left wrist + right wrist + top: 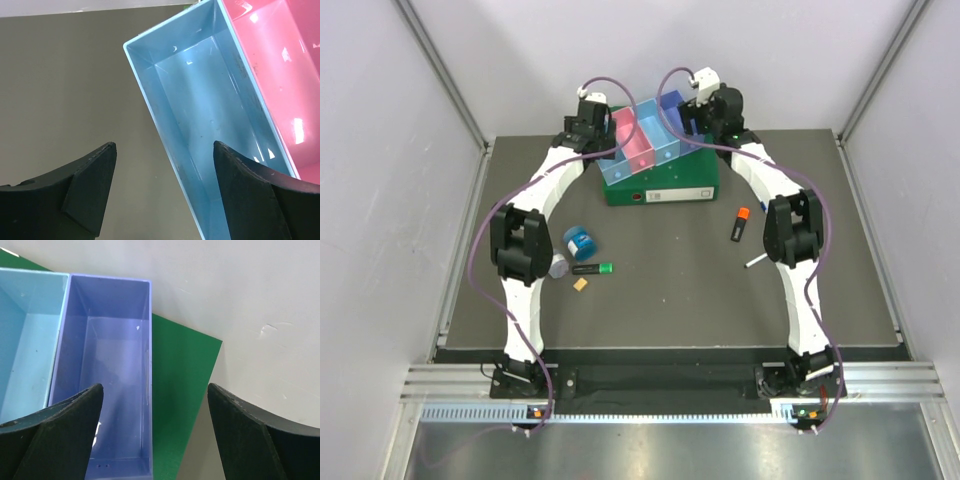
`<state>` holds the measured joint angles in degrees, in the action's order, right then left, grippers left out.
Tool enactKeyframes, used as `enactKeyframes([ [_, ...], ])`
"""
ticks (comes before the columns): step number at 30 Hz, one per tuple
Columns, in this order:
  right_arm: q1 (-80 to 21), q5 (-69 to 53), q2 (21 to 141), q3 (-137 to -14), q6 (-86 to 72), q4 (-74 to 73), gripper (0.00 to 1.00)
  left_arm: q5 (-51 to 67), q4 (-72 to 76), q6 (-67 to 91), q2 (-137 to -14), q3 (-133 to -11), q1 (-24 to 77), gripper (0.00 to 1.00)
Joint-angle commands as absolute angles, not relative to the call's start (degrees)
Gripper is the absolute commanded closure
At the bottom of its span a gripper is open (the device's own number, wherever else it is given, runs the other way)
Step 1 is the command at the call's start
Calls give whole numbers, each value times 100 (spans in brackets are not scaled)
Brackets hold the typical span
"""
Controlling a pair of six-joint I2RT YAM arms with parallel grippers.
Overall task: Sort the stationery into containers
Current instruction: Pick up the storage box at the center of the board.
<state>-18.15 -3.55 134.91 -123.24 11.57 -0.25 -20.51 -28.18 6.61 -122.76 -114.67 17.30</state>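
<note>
The row of joined bins (642,150) lies on the green binder at the back centre. My left gripper (592,130) is open and empty, straddling the left wall of the end light blue bin (200,100), beside the pink bin (280,70). My right gripper (706,118) is open and empty over the right wall of the purple bin (110,365). On the mat lie a blue tin (579,241), a grey tin (558,266), a green-capped highlighter (592,268), an orange block (580,284), an orange-capped highlighter (740,224) and a white pen (757,261).
The green binder (660,185) lies under the bins and shows in the right wrist view (180,380). White walls close the back and sides. The left arm's elbow (518,245) stands next to the tins, and the right arm's elbow (794,230) next to the pen.
</note>
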Motion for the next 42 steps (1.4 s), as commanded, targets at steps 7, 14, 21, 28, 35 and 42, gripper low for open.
enactKeyframes([
  [7,-1907,-466,13720,-12657,1266,255,18,-1978,-2575,809,-12392,-11672,1723,22],
  [14,-1916,-492,13650,-12402,1327,299,24,-1776,-2496,879,-12472,-11646,1723,32],
  [21,-1925,-598,13377,-11945,1353,316,51,-1661,-2347,844,-12516,-11646,1740,37],
  [28,-1907,-685,13052,-11409,1318,299,65,-1591,-2276,791,-12542,-11654,1758,51],
  [35,-1925,-782,12683,-11127,1178,316,76,-1608,-2233,729,-12551,-11663,1775,65],
  [42,-1934,-835,12489,-11022,1143,141,83,-1617,-2224,694,-12525,-11637,1828,73],
])
